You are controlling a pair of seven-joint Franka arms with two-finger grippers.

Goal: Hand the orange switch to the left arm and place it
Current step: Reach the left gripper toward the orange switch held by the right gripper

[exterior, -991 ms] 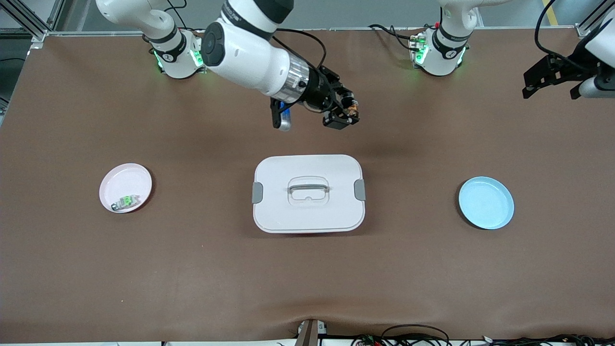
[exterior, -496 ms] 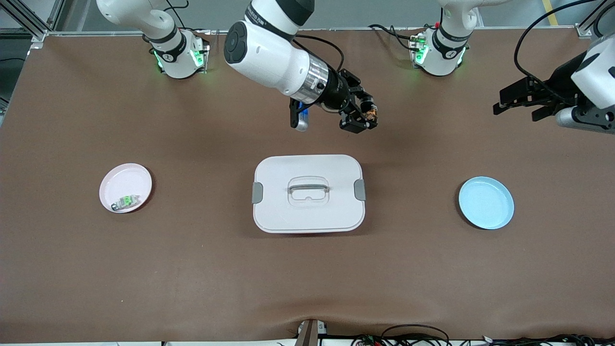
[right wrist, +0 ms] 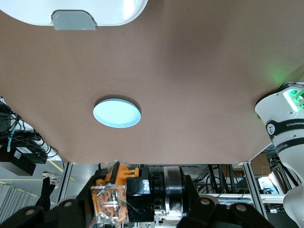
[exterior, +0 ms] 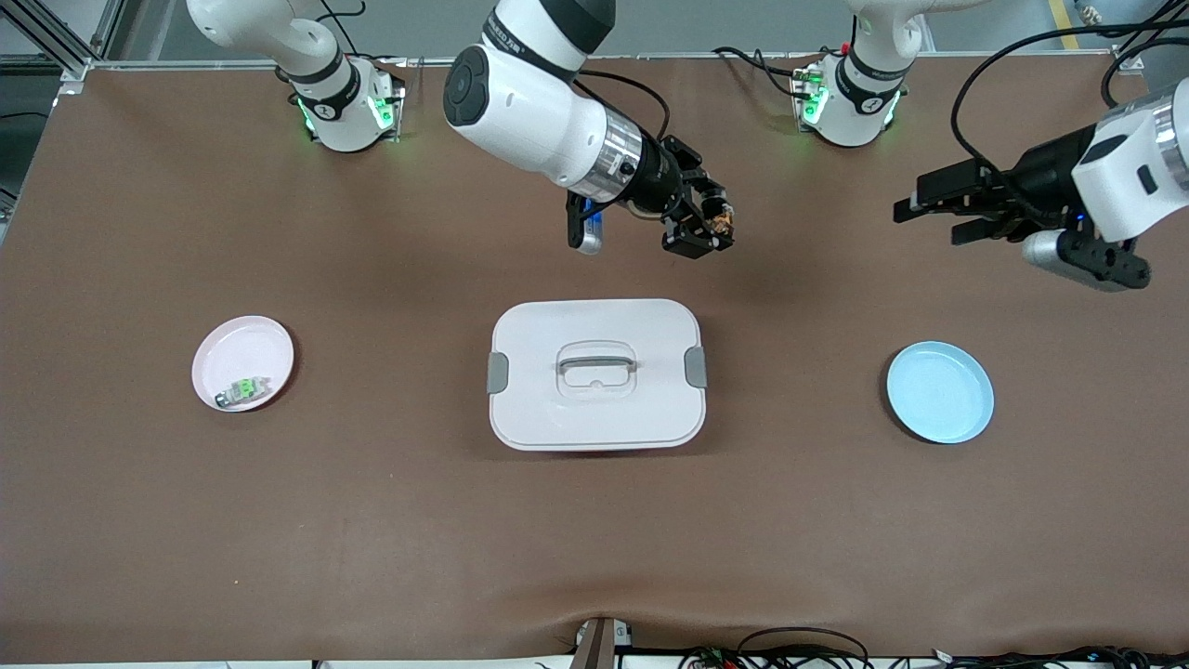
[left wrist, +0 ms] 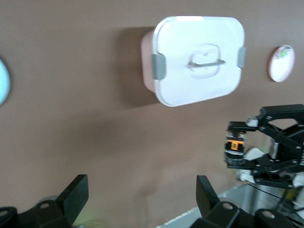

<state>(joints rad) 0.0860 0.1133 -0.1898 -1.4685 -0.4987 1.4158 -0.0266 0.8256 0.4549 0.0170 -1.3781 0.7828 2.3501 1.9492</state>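
The right gripper point(exterior: 713, 226) hangs over bare table just past the box point(exterior: 595, 373), clamped on the orange switch point(exterior: 721, 221); its wrist view shows the switch's clear face point(right wrist: 110, 204). The left gripper point(exterior: 929, 216), fingers spread wide, hovers above bare table well back from the blue plate point(exterior: 939, 392), facing the switch.

White box point(exterior: 594, 409); pale blue plate point(exterior: 940, 392); pink plate point(exterior: 237, 348).

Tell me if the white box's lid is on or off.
On. The box shows its lid seated flat, both grey side clips down against its ends, handle lying in its recess.
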